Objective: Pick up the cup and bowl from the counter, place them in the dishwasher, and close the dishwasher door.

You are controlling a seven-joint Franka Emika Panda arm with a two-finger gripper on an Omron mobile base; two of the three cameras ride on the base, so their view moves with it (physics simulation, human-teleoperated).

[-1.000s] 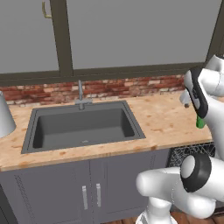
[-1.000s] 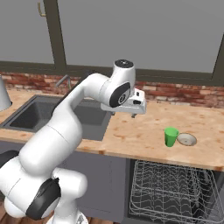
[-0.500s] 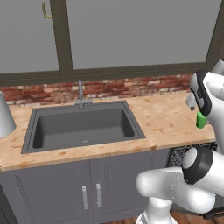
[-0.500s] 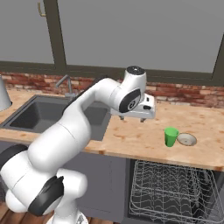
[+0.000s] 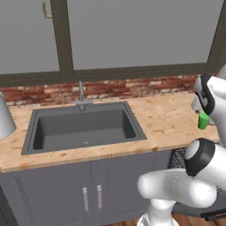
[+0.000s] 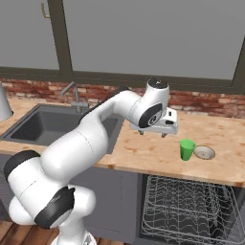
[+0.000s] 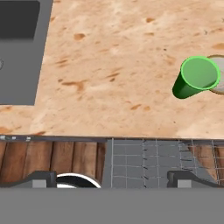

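The gripper [image 6: 152,133] hangs above the counter [image 6: 143,153] with its jaws spread wide and nothing between them. It sits between the sink [image 6: 43,127] and the cup [image 6: 187,149], well short of the cup.

The cup stands upright, mouth up, near the counter's front edge; in the hand view it lies toward the upper right [image 7: 195,78]. The bowl [image 6: 204,152] sits just beside it on the far side from the arm; whether the 2 touch I cannot tell. Below them the dishwasher [image 6: 191,210] stands open, its wire rack [image 7: 148,159] pulled out under the counter edge.

By the look of it, the cup is a light, stiff, smooth-walled thing, probably a bit slippery. It flares slightly toward the rim, so a grip low or mid-wall, with the fingers on opposite sides, should hold better than one at the lip. It looks narrow enough for the jaws as they now stand. The finger on the bowl side will have little room, so closing across the other axis, square to the counter's edge line, seems safer.

The bowl looks shallow and low, with little wall to clamp. Pinching its rim, 1 finger inside and 1 outside, seems the likeliest hold. It may tilt when lifted.

Neither of the 2 items has been picked up yet; the cup is probably first.
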